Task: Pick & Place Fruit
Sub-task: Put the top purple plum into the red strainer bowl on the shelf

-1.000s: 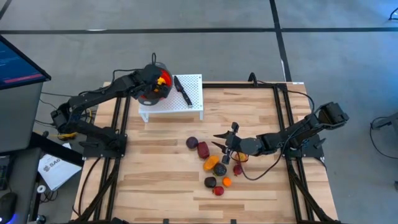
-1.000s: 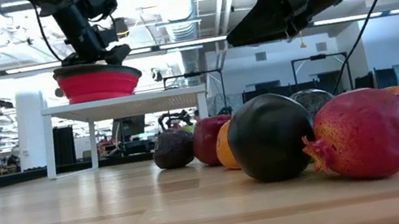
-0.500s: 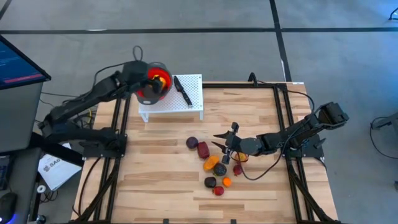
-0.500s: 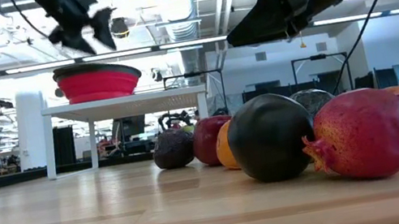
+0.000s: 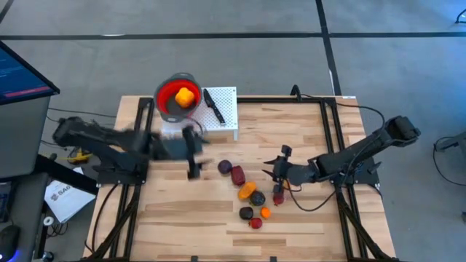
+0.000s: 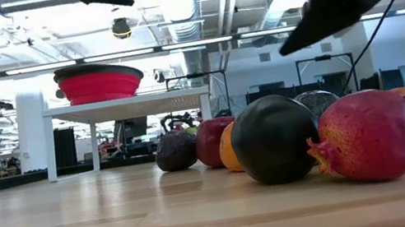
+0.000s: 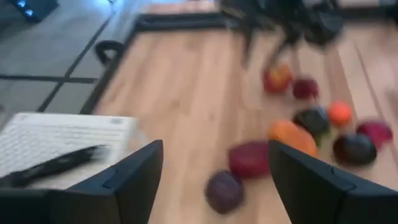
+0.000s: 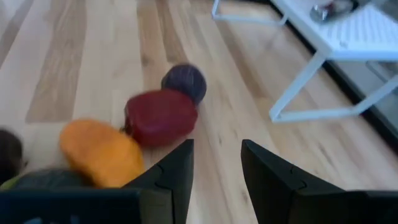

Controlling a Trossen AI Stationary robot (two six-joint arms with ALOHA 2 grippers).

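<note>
Pale wooden worktop (image 5: 189, 211), small toy fruits (image 5: 250, 193) clustered mid-board, one yellow-orange piece in red grey-rimmed bowl (image 5: 164, 109). Left claw (image 5: 191, 151) empty, fingers spread, over board beside the cluster. Right claw (image 5: 279, 169) part-open, empty, alongside. Next: descend on nearest purple fruit (image 7: 224, 190), grasp.

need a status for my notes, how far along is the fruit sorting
Done: one yellow-orange fruit lies in the red bowl. In hand: nothing; the left gripper is open and empty over the table, the right gripper empty beside the pile. Left: about eight fruits on the table.
</note>
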